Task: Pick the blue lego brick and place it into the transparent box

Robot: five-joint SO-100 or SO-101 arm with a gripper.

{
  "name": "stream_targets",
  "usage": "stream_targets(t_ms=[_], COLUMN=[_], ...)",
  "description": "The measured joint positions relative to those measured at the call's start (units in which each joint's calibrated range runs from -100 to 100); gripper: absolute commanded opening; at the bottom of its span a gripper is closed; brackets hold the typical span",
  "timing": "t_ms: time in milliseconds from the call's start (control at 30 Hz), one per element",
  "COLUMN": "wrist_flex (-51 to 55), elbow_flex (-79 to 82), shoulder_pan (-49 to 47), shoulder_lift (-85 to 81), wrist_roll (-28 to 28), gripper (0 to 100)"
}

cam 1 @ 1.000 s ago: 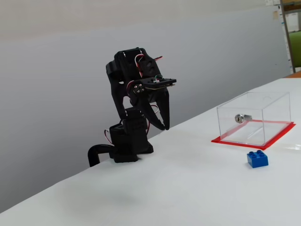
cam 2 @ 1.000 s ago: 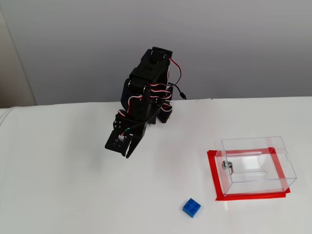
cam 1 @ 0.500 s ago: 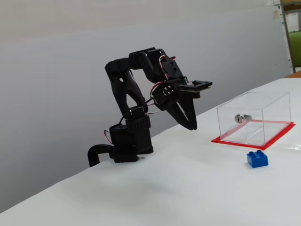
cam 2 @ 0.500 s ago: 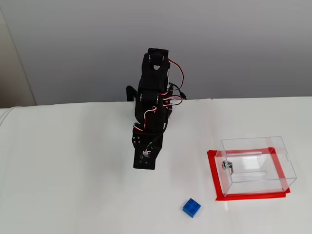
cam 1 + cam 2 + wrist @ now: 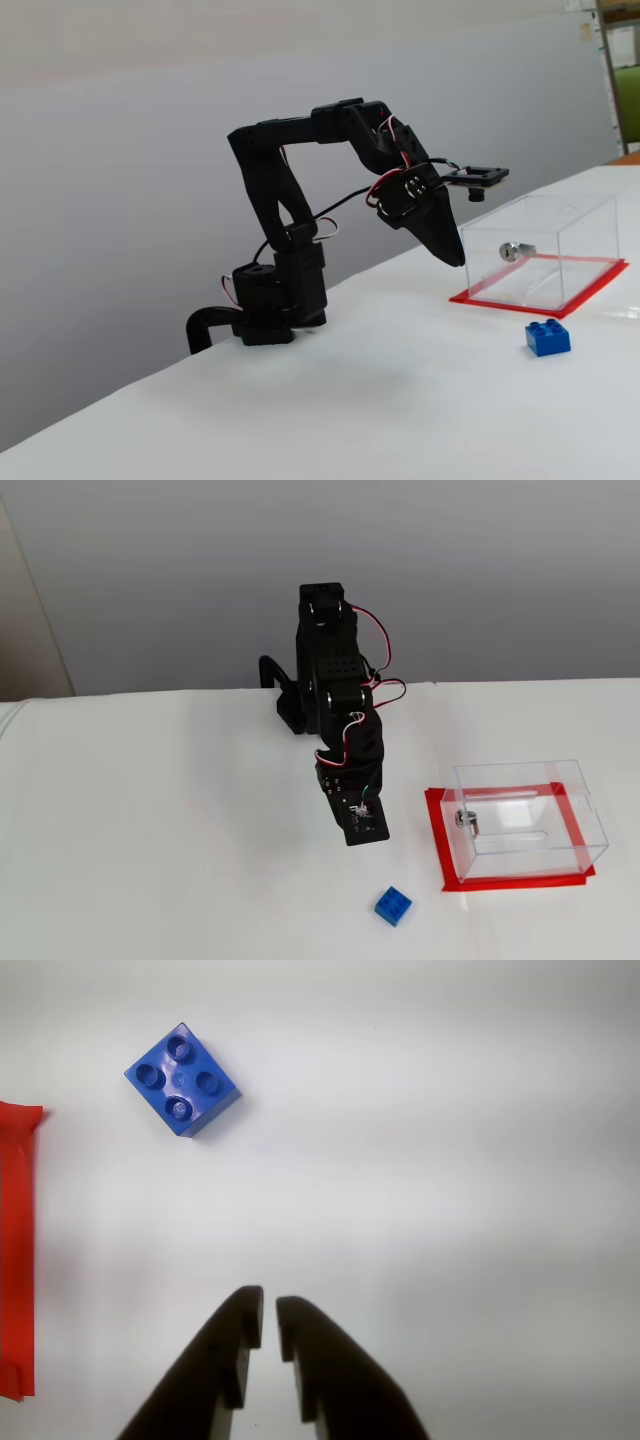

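- Blue lego brick (image 5: 182, 1080): sits on the white counter (image 5: 450, 1160), four studs up, turned on a diagonal in the wrist view. Any stud lettering is too small to read.
- Brick lies just in front of the transparent box (image 5: 525, 818), apart from its red base (image 5: 540, 290), outside the walls.
- Silver lock (image 5: 512, 250) on one wall of the box; no marking legible.
- Gripper (image 5: 268, 1312): jaws narrow, only a thin slit between the tips, nothing held. It hangs above the counter, well short of the brick.
- Arm (image 5: 300, 180) black, red and white wires showing; no brand visible.
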Motion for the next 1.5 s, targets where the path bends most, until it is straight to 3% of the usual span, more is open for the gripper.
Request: stream_targets(t_ms=[433, 1133, 1333, 1500], wrist_flex=[2.6, 3.3, 3.3, 3.4], elbow_flex=[-11.8, -22.8, -24.6, -28.2], shoulder_pan=[-0.1, -0.2, -1.1, -2.9], shoulder_lift=[9.5, 21.2, 24.3, 27.1], wrist_roll=[-0.9, -19.1, -19.6, -19.6], gripper=[2, 2, 18, 22])
